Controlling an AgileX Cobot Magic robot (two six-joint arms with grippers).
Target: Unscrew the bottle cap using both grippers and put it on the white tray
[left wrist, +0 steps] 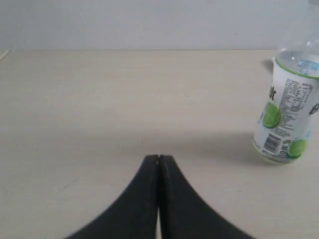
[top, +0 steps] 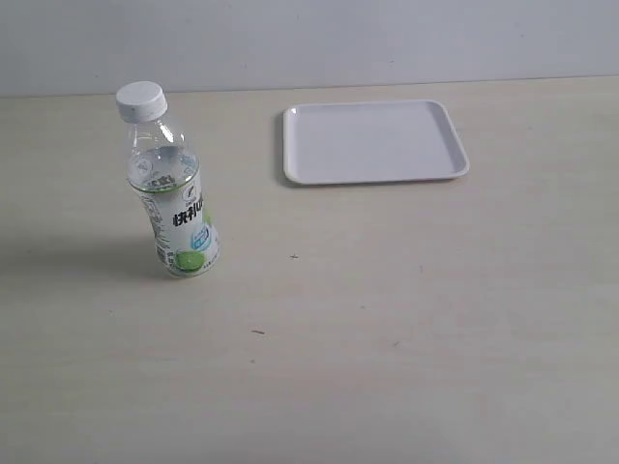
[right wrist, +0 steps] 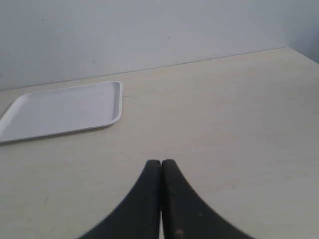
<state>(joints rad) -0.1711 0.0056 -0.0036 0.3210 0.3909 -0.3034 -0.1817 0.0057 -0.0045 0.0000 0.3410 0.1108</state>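
Note:
The clear bottle [top: 172, 198] with its white-and-green label stands upright on the left of the table. The white ribbed cap [top: 141, 100] sits on its neck. In the left wrist view the bottle's lower half [left wrist: 288, 112] shows at the frame edge, well away from my left gripper [left wrist: 158, 158], which is shut with nothing in it. The rectangular white tray [top: 373, 141] lies at the back, right of the bottle. The right wrist view shows the tray [right wrist: 60, 110] lying apart from my right gripper [right wrist: 161, 163], also shut and empty. Neither gripper appears in the exterior view.
The pale wooden tabletop [top: 387, 319] carries only the bottle and the tray. A plain light wall [top: 309, 39] rises behind the table's far edge.

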